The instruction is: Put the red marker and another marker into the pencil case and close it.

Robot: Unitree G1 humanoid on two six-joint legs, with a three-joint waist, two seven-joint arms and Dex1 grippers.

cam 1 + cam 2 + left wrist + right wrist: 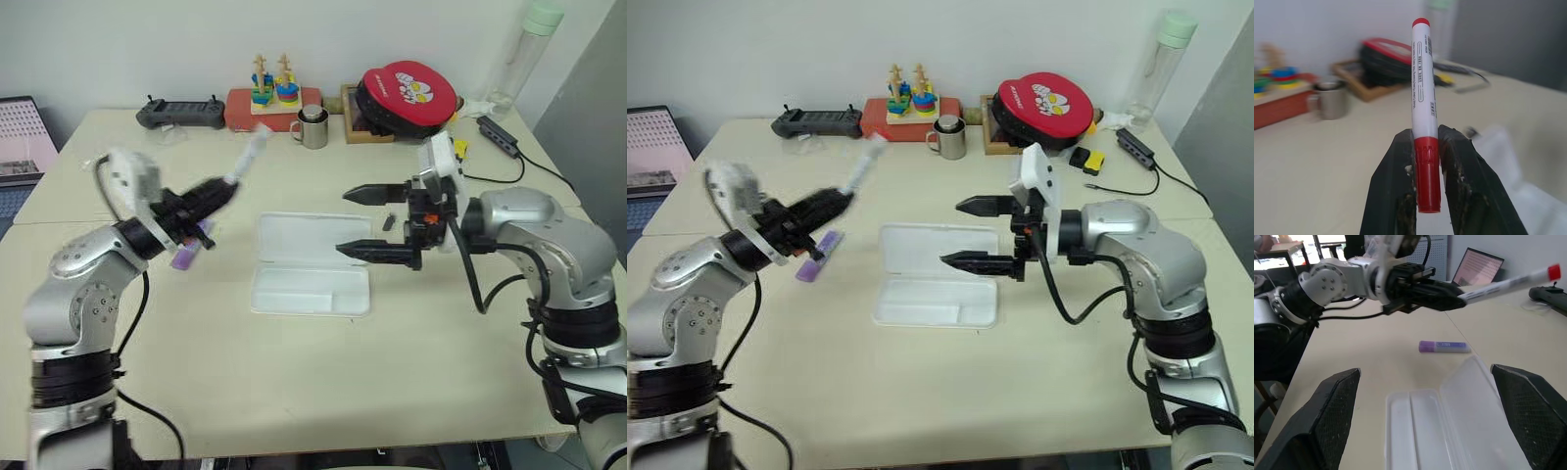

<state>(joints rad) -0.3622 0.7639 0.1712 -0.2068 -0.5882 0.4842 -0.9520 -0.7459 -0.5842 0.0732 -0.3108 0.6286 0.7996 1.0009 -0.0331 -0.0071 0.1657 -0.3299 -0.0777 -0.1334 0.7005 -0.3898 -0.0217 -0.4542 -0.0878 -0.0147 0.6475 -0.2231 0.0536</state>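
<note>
On the table, around the pencil case: your reference was the pencil case (312,264), lying open near the table's middle, lid flat behind the shallow tray.

Left gripper: your left gripper (1426,147) was clamped tight on the red marker (1423,98), well to the left of the case and above the tabletop.

Hold point: the fingers (1396,186) pinched the red cap end; most of the white barrel stuck out past the tips.

Red marker handling: you had a light, stiff, smooth plastic barrel, I judge. Held at one end, it could pivot or slip in the pads, so a grip nearer mid-barrel would have steadied it.

Another marker: the purple marker (1444,347) lay flat on the table just left of the case, below your left gripper.

Purple marker handling: short, flat-sided and light, by its look. You would have done best to pinch across its narrow sides at the middle.

Right gripper: your right gripper (377,222) hovered over the case's right end, jaws spread wide, holding nothing.

Task state: the tray held no marker, and the lid was open.
</note>
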